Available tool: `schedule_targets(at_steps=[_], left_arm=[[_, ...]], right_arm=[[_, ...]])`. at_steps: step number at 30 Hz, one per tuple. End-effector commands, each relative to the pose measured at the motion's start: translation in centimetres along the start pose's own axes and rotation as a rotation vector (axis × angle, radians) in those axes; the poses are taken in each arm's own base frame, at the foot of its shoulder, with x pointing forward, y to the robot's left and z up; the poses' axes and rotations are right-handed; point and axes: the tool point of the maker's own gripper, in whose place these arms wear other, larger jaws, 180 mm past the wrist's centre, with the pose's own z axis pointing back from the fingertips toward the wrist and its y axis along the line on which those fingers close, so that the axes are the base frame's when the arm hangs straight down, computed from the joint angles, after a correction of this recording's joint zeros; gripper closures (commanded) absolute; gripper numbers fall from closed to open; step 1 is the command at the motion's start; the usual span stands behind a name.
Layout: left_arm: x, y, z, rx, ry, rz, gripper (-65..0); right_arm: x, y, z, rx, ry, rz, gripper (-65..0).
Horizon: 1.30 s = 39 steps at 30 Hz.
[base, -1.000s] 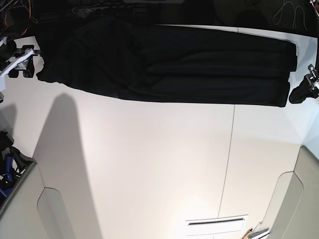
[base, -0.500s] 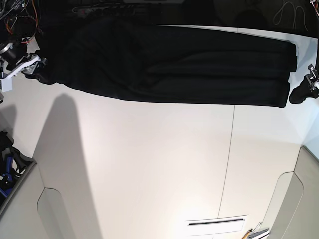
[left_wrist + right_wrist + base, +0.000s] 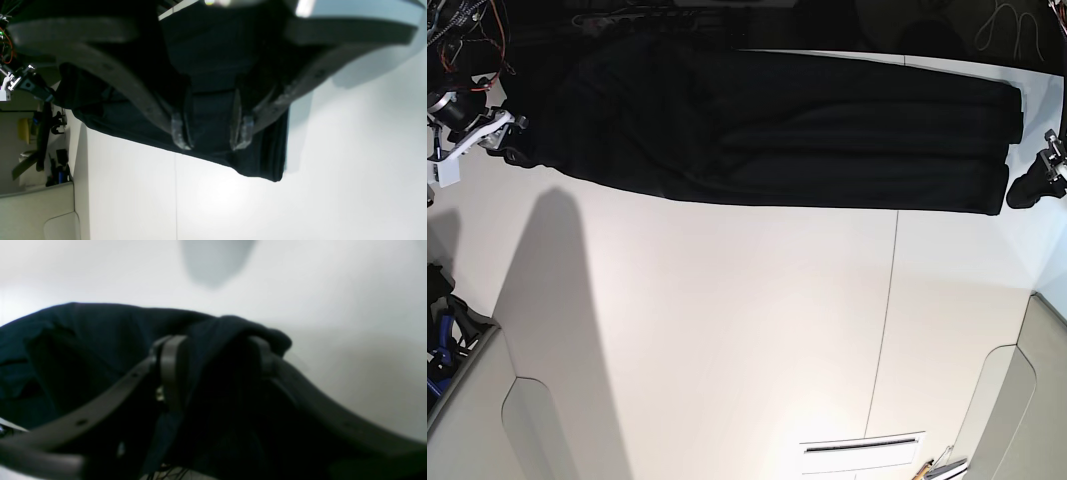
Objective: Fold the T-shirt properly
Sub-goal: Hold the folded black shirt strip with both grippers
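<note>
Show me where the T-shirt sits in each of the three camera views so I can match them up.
Base: the T-shirt lies as a long dark band across the top of the white table.
Left wrist: it fills the upper centre, between and behind the left gripper.
Right wrist: bunched fabric fills the lower left and centre, between the right gripper fingers.
Shared landmark: the white table.

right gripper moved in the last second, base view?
Yes. The right gripper has gone down and inward over the white table, from beside the T-shirt to its end; fabric now lies between its fingers.
</note>
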Motion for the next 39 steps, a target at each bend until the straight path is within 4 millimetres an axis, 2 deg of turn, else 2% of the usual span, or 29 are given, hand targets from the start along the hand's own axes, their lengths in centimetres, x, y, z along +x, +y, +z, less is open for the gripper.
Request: schedule_targets(at_steps=[1,4,8,18,25,29,30,32,33,39], left_arm=[[1.9,-0.6,0.8,-0.009,-0.039,-0.041,-22.0],[1.9,-0.6,0.8,-0.009,-0.04,-0.041,-22.0],[1.9,-0.6,0.8,-0.01,-0.04,-0.041,-22.0],[1.9,-0.6,0.8,-0.01,-0.04,-0.041,-22.0],[1.9,-0.6,0.8,-0.01,-0.04,-0.041,-22.0],[1.9,-0.6,0.8,-0.009,-0.04,-0.041,-22.0],[1.9,-0.6,0.8,-0.009,-0.039,-0.042,-22.0],[1.9,-0.6,0.8,-0.009,-0.039,-0.042,-22.0],[1.9,-0.6,0.8,-0.009,-0.04,-0.041,-22.0],[1.9,-0.6,0.8,-0.009,-0.039,-0.042,-22.0]], right_arm=[[0.6,0.1,0.4,0.006,-0.02,0.021,-25.8],[0.0,0.2,0.5,0.015,-0.011,0.012,-25.8],[0.3,0.9,0.4,0.049,-0.037,0.005,-25.0],[2.9,1.5,0.1,0.064,-0.12,0.027,0.0],[5.0,1.3,-0.1,0.032,-0.168,0.045,0.0],[4.1,1.3,-0.2,0.034,-0.118,0.041,0.0],[3.7,1.2,-0.3,0.034,-0.097,0.041,-6.0],[3.1,1.3,-0.3,0.039,-0.072,0.038,-22.5],[2.7,1.3,-0.2,0.044,-0.066,0.036,-26.5],[0.4,1.1,0.7,0.033,-0.017,0.044,-27.1]])
